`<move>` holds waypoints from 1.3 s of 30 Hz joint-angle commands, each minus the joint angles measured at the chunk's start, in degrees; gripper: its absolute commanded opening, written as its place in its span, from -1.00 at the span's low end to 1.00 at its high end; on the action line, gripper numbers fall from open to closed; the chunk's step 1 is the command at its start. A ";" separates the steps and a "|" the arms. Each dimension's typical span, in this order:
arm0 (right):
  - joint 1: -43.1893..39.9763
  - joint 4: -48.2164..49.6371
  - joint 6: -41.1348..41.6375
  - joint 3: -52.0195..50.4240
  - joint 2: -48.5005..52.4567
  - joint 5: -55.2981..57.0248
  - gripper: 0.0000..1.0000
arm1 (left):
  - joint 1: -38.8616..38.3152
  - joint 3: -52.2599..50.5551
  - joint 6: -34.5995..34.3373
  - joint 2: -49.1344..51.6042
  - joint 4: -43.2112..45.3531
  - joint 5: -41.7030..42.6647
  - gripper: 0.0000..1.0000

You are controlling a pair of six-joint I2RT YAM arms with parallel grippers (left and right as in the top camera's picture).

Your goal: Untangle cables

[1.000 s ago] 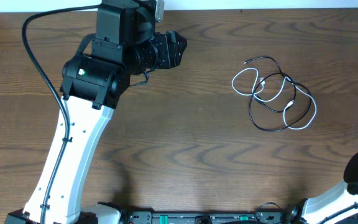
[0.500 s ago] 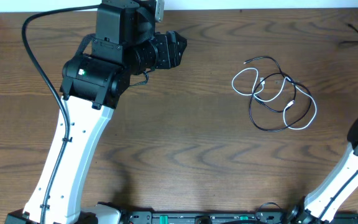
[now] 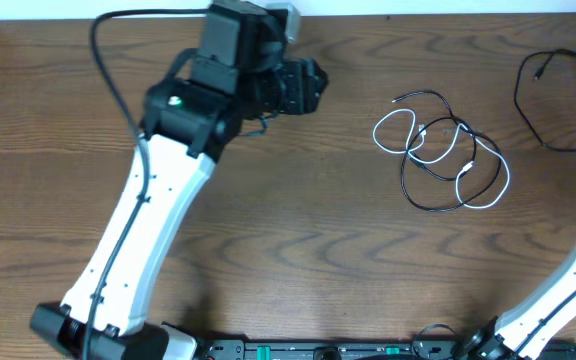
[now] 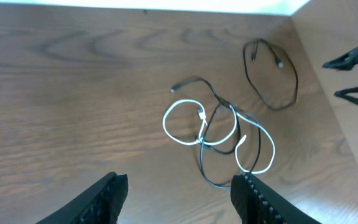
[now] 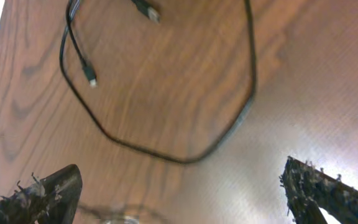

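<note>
The left gripper [image 4: 178, 186], spread and empty, has been swung right toward the black cable [image 3: 405, 185] and white cable [image 3: 376, 133], tangled right of centre overhead; the right gripper [image 5: 179, 177] is likewise held spread; untangling is not yet begun

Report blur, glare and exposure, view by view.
Overhead: left arm motion-blurred, the rest sharp and evenly lit, the cables crisp. Left wrist: cables in focus, left fingers dark, a blown-out white strip along the top edge. Right wrist: blurred, the black loop smeared, right fingers fuzzy, pale glare on the table at lower right.
</note>
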 commanded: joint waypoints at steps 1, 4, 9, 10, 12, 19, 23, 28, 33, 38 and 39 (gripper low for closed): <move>-1.38 -2.89 -4.22 1.01 -6.34 -6.19 0.99 | -2.62 0.13 1.20 2.05 1.14 -0.15 0.18; -1.84 -6.34 -8.61 1.01 -8.48 -7.67 0.99 | -5.60 0.13 1.22 4.70 1.97 -0.15 0.18; -1.40 -9.90 -10.56 1.01 -9.46 -7.69 0.99 | -11.04 0.13 1.64 11.43 3.48 -0.17 0.18; -1.09 -10.45 -10.56 0.98 -9.42 -7.69 0.99 | -11.98 0.13 2.27 13.03 4.13 -0.22 0.18; -0.17 -11.37 -10.58 0.96 -9.38 -7.67 0.99 | -13.77 0.13 3.65 16.33 5.99 -0.20 0.18; 2.99 -12.22 -11.63 0.96 -9.38 -6.67 0.99 | -17.14 0.13 11.54 26.23 13.20 -0.15 0.18; 5.05 -12.68 -11.63 0.96 -9.38 -4.92 0.99 | -18.75 0.13 12.59 31.98 18.25 -0.13 0.19; 6.58 -13.25 -12.35 0.96 -9.38 -4.00 0.98 | -20.35 0.13 12.52 37.70 26.29 -0.79 0.19; 7.50 -14.36 -12.96 0.96 -9.38 -4.00 0.99 | -20.81 0.13 8.33 41.92 32.81 -8.83 0.20; 8.33 -15.52 -13.57 0.96 -9.38 -4.00 0.99 | -20.81 0.13 6.67 44.70 35.78 -13.99 0.20; 8.46 -15.52 -13.57 0.96 -9.38 -4.00 0.99 | -20.79 0.15 6.69 45.11 36.30 -14.32 0.19</move>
